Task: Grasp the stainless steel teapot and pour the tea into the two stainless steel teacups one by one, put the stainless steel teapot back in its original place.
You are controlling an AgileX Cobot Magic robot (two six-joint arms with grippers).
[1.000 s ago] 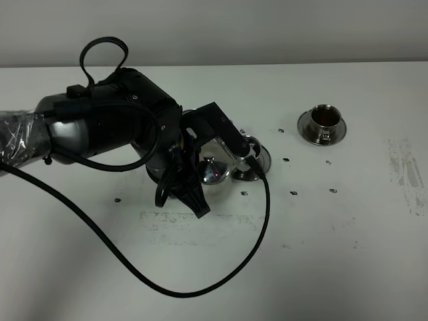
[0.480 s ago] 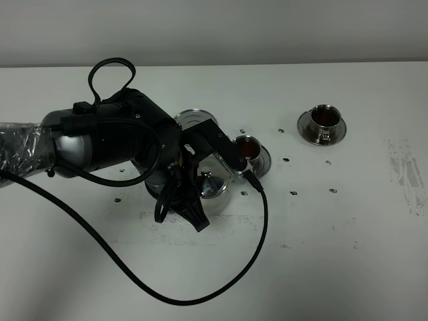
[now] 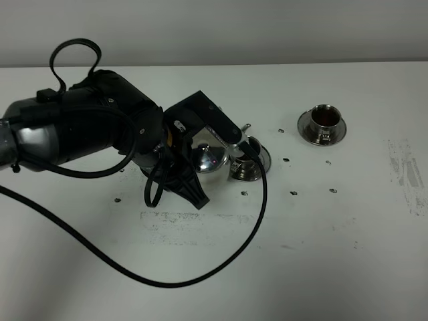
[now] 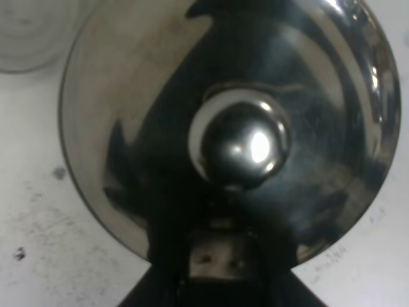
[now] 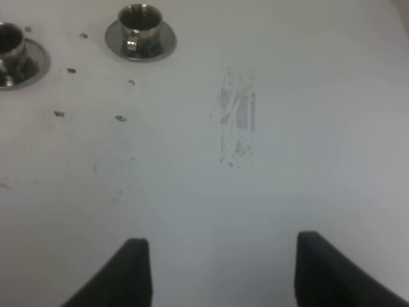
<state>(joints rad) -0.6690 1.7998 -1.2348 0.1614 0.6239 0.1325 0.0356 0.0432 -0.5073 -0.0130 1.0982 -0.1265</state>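
My left gripper is shut on the handle of the stainless steel teapot, which hangs level just left of the near teacup. The left wrist view is filled by the teapot's lid and knob, with the left gripper dark at the handle side. The far teacup stands on its saucer at the right with reddish-brown tea in it. Both teacups also show in the right wrist view. The right gripper hovers open over bare table. The original place is hidden behind the left arm.
The left arm's black cable loops across the table in front of the teapot. Small dark spots dot the white table between the cups. A grey smudge marks the table ahead of the right gripper.
The left arm has raised the teapot slightly, still beside the near teacup. The arm now covers the round steel dish that showed half a second ago.
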